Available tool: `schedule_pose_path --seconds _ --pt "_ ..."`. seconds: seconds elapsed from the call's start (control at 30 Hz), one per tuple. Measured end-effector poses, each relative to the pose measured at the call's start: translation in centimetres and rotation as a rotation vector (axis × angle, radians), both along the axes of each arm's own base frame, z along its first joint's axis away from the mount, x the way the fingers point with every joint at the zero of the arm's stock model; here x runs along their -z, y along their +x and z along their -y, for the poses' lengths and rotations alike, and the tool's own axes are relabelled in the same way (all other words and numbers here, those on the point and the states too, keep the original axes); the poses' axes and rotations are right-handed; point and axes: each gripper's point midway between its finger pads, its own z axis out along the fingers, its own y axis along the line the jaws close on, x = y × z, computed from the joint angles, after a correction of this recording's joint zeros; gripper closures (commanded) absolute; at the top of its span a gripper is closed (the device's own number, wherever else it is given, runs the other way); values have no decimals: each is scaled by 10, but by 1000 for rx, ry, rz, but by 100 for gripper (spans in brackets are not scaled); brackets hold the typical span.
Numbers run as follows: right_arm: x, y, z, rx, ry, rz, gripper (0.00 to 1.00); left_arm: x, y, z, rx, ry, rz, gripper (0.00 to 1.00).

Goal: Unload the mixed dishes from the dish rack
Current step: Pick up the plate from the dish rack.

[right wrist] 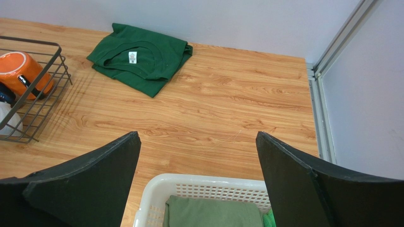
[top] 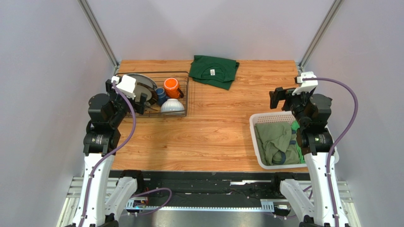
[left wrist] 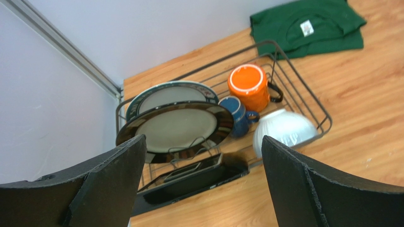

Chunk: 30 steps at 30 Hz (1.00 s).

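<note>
While the left end effector [left wrist: 203,156] is hovering open and empty, unloading seems to be just starting, next needing a descent onto the dark-rimmed plate [left wrist: 178,127] just ahead.

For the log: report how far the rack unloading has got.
Done: nothing. The dark wire dish rack holds the dark-rimmed round plate, cream plate, orange mug, dark blue mug and white bowl. In hand: nothing; left gripper open near the plates, right gripper open. Left: all five.
</note>
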Motion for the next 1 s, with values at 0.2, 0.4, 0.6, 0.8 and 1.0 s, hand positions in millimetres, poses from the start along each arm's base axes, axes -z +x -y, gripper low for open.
schedule_pose_path --seconds 0.2,0.4,0.6,0.8,1.0 --pt "15 8 -5 -30 4 -54 0 6 -15 -6 28 147 -46 1" --pt "16 7 -8 -46 6 -58 0 -1 -33 -10 83 316 -74 2" --pt "18 7 -10 -56 8 -66 1 -10 -59 -10 183 493 -103 2" --pt "25 9 -12 -69 11 -92 1 5 -83 -11 314 677 -169 2" --pt "25 9 -13 -77 13 -95 1 32 -88 -12 451 824 -253 3"
